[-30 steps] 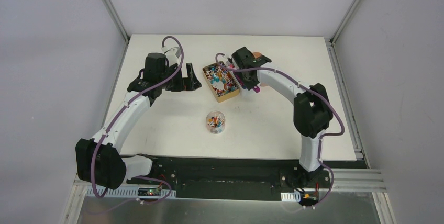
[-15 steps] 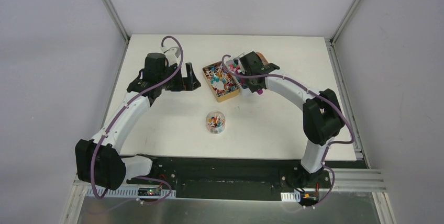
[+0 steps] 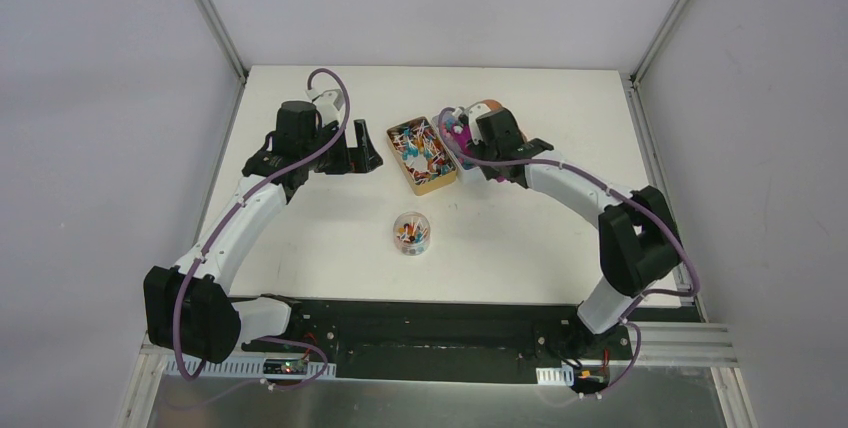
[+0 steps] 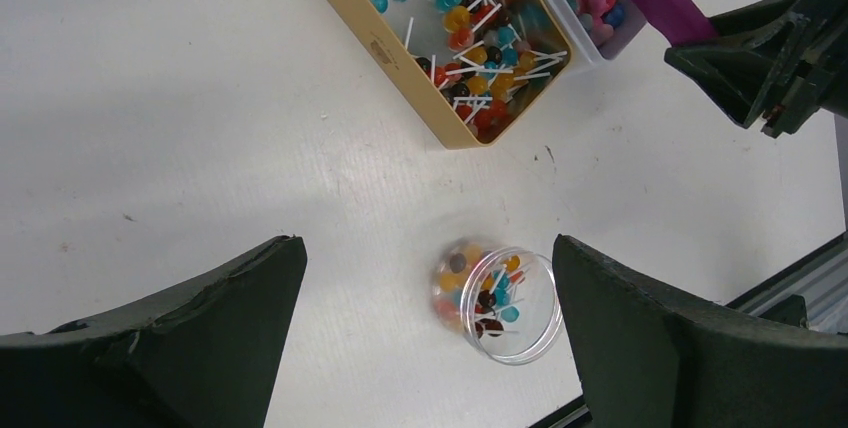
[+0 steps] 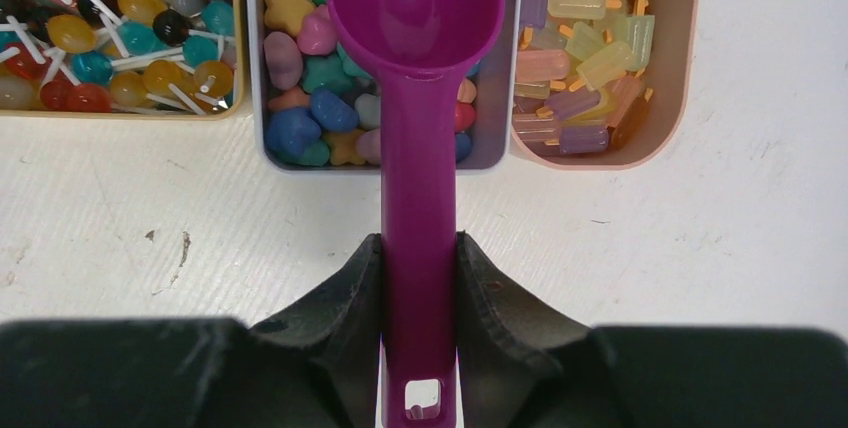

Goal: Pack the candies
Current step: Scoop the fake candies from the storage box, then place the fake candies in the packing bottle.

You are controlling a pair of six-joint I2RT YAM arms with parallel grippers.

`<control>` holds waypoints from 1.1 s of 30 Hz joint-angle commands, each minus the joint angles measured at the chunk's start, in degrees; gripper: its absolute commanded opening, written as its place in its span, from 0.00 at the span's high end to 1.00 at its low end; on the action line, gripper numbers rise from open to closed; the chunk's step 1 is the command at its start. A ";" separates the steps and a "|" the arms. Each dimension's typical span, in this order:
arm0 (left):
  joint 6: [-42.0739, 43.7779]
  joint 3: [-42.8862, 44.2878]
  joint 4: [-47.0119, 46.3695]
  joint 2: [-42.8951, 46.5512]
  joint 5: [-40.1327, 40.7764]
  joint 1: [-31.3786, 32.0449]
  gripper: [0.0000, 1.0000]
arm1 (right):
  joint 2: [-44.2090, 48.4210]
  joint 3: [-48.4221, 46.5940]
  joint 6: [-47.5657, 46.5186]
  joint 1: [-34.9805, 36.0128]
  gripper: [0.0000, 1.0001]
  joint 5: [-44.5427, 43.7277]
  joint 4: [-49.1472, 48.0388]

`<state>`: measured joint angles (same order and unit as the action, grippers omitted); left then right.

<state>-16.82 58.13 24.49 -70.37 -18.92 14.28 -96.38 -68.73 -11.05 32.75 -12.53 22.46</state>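
The candies lie in three trays: stick candies in the gold tray (image 3: 420, 153) (image 5: 110, 38), heart and star lumps in the grey middle tray (image 5: 300, 68), pastel bars in the pink tray (image 5: 590, 48). A clear jar (image 3: 411, 232) (image 4: 492, 300) holding some stick candies lies on the table nearer the arms. My right gripper (image 5: 418, 248) (image 3: 478, 148) is shut on the handle of the magenta scoop (image 5: 418, 98) (image 3: 457, 130), whose empty bowl hangs over the middle tray. My left gripper (image 4: 425, 248) (image 3: 362, 153) is open and empty, left of the gold tray.
The trays stand side by side at the back middle of the white table (image 3: 330, 218). The black base rail (image 3: 420, 323) runs along the near edge. Grey walls close the left, right and back sides.
My right wrist has shifted right and turned, and the scoop has moved slightly right with it, still over the middle tray. The left arm and the jar have not moved.
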 commanded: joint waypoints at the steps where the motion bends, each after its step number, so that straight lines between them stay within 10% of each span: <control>1: 1.42 -0.21 -0.89 2.23 1.59 0.31 0.01 | 5.56 1.66 -1.63 -0.17 1.00 1.04 -7.84; 15: 1.09 -0.52 -0.76 4.10 5.91 0.31 0.01 | 18.00 10.55 -10.95 -0.15 1.00 4.46 -14.69; 33: 0.65 -1.00 -0.41 7.59 14.32 -0.12 0.01 | 30.06 8.17 -23.37 6.23 1.00 8.23 7.78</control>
<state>-16.84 57.28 25.36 -64.88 -7.53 14.24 -67.88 -56.69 -30.61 36.60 -5.26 22.63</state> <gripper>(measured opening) 0.992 0.295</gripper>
